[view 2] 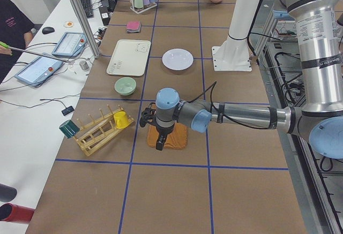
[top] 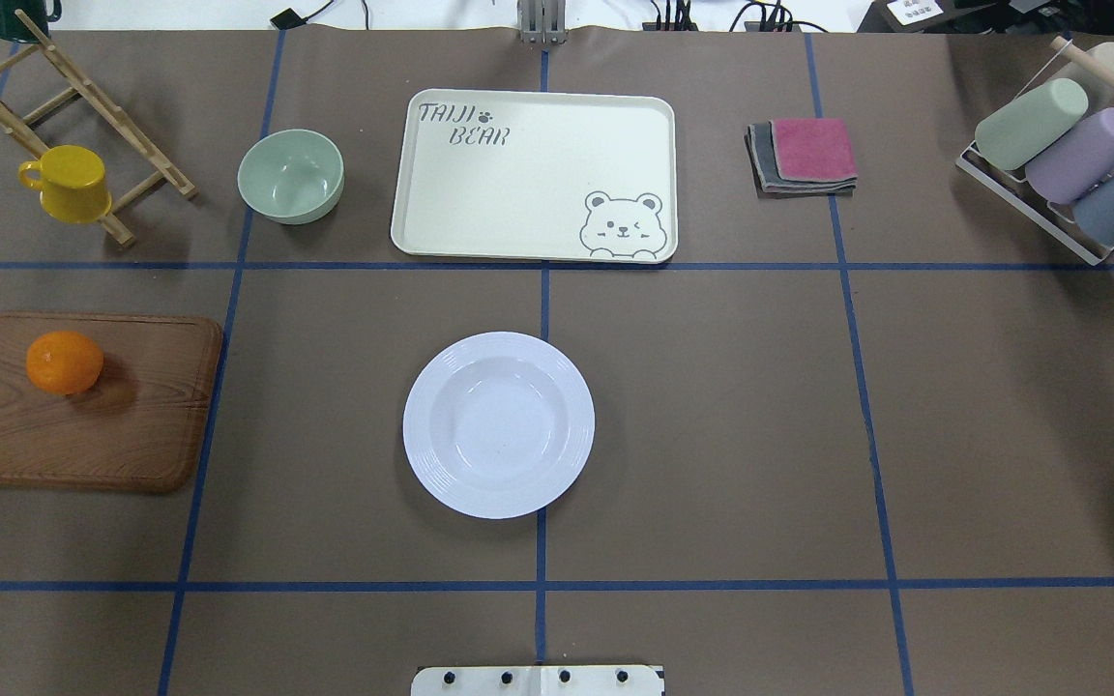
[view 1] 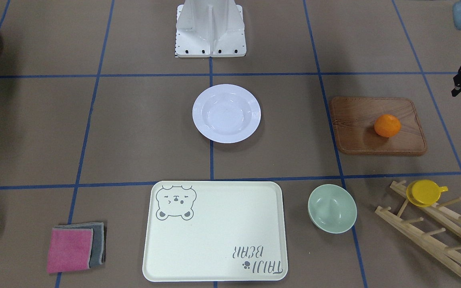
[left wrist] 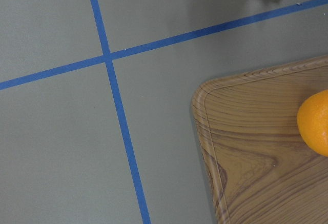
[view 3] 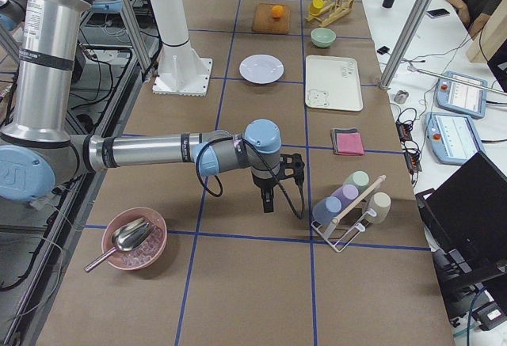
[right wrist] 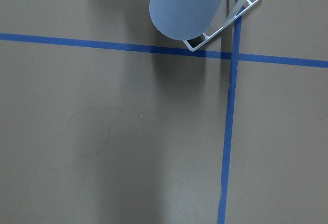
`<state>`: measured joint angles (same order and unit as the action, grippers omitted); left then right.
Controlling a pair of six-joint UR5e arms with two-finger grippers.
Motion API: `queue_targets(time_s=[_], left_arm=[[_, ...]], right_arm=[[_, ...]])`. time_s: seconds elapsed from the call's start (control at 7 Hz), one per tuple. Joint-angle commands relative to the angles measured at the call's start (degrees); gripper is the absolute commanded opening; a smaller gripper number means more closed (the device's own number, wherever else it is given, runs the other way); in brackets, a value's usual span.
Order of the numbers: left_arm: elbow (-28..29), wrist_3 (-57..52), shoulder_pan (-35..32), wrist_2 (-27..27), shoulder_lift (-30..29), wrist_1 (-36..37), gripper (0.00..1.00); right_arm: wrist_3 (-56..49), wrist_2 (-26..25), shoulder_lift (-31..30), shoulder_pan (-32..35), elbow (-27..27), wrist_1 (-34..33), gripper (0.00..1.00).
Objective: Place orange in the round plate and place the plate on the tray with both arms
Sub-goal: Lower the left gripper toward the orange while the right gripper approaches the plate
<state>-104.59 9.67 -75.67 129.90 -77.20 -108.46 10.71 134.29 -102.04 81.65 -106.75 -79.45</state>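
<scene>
The orange (view 1: 387, 125) (top: 64, 362) lies on a brown wooden board (view 1: 354, 128); its edge shows in the left wrist view (left wrist: 315, 124). The white round plate (view 1: 226, 113) (top: 498, 423) sits empty at the table's middle. Beyond it lies the cream tray (view 1: 214, 236) (top: 533, 174), also empty. My left gripper (view 2: 159, 142) hangs over the board's outer end, above the table; a black part of it shows at the front view's right edge. My right gripper (view 3: 267, 202) points down near a white cup rack. Both are wide open.
A pale green bowl (view 1: 331, 208) stands next to the tray. A wooden rack (view 1: 434, 232) carries a yellow cup (view 1: 425, 192). Folded pink and grey cloths (view 1: 74, 246) lie on the tray's other side. The white rack with pastel cups (top: 1060, 145) and a pink bowl with a scoop (view 3: 133, 239) sit at the right end.
</scene>
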Motion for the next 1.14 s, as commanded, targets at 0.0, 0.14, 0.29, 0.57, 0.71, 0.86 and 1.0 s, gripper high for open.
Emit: queue_targets(time_s=[0.0, 0.14, 0.29, 0.57, 0.71, 0.86, 1.0], left_arm=[[-0.18, 0.0, 0.0, 0.0, -0.06, 0.0, 0.99], [-0.35, 2.7, 0.17, 0.09, -0.14, 0.09, 0.99], [-1.05, 6.9, 0.61, 0.17, -0.84, 0.17, 0.99], [-1.14, 12.72, 2.36, 0.53, -3.21, 0.35, 0.99], [-1.14, 17.36, 4.72, 0.53, -5.05, 0.35, 0.99], [-1.14, 21.4, 7.35, 0.53, -6.81, 0.26, 0.99], [-1.06, 24.58, 9.3, 0.27, -8.57, 0.35, 0.99]], right_arm=[[-0.16, -0.08, 0.09, 0.0, -0.39, 1.13, 1.0], [0.45, 0.96, 0.26, -0.78, -0.3, 6.54, 1.0], [3.41, 3.32, 0.35, -2.27, 0.13, 11.03, 1.0], [26.42, 9.74, 5.23, -9.98, 0.83, 15.28, 1.0], [35.35, 9.67, 7.36, -15.59, 1.01, 23.91, 1.0], [43.88, 9.24, 8.51, -19.04, 1.89, 33.3, 1.0], [51.62, 9.23, 11.57, -21.94, 3.2, 38.36, 1.0]])
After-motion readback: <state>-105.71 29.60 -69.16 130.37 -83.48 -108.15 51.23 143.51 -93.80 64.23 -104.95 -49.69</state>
